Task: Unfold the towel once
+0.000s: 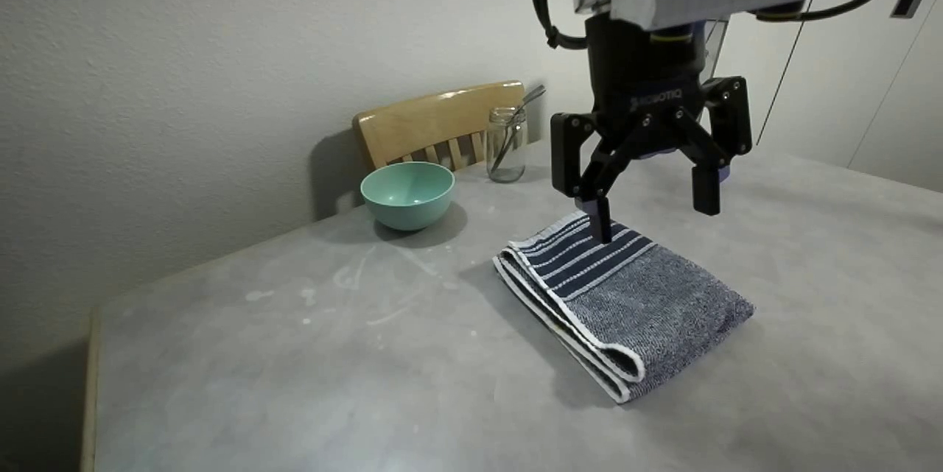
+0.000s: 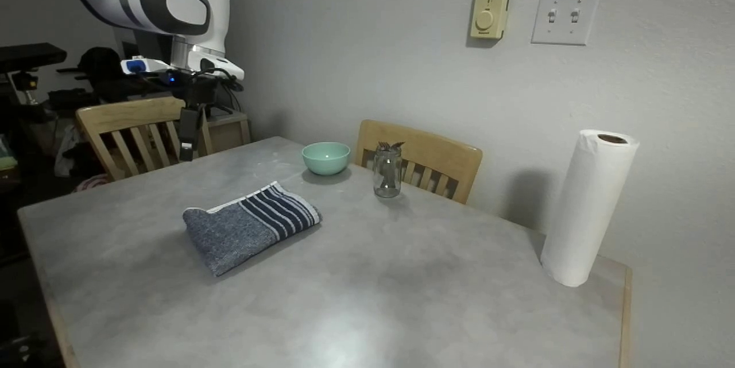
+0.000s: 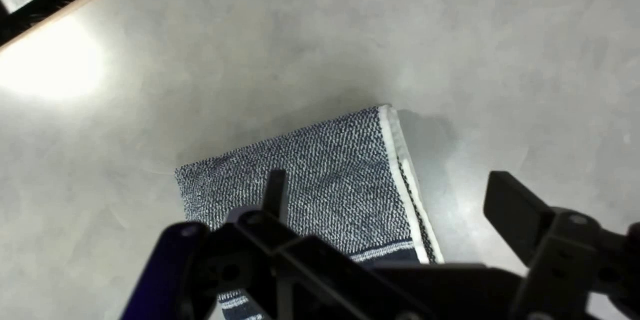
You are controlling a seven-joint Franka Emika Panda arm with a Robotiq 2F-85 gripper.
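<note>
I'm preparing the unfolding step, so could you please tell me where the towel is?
The towel lies folded on the table, right of centre in an exterior view, nearer the camera than the teal bowl and to its right.

Bumpy pale grey wall (image 2: 373, 41): it fills much of the background in both exterior views.
Boxy beige thermostat (image 2: 491, 12): with round dial, fixed on this wall, near a white two-switch plate (image 2: 565, 29).
Mottled grey table (image 2: 402, 299): wood-edged, it stands close to the wall.
Light-brown slatted wooden chair (image 2: 430, 147): it is between table and wall; a similar chair (image 2: 129, 115) is at another side.
Smooth white panels (image 1: 832, 89): they stand beyond the table.
Light: a strong white glare (image 3: 50, 60) lies on the table.
</note>
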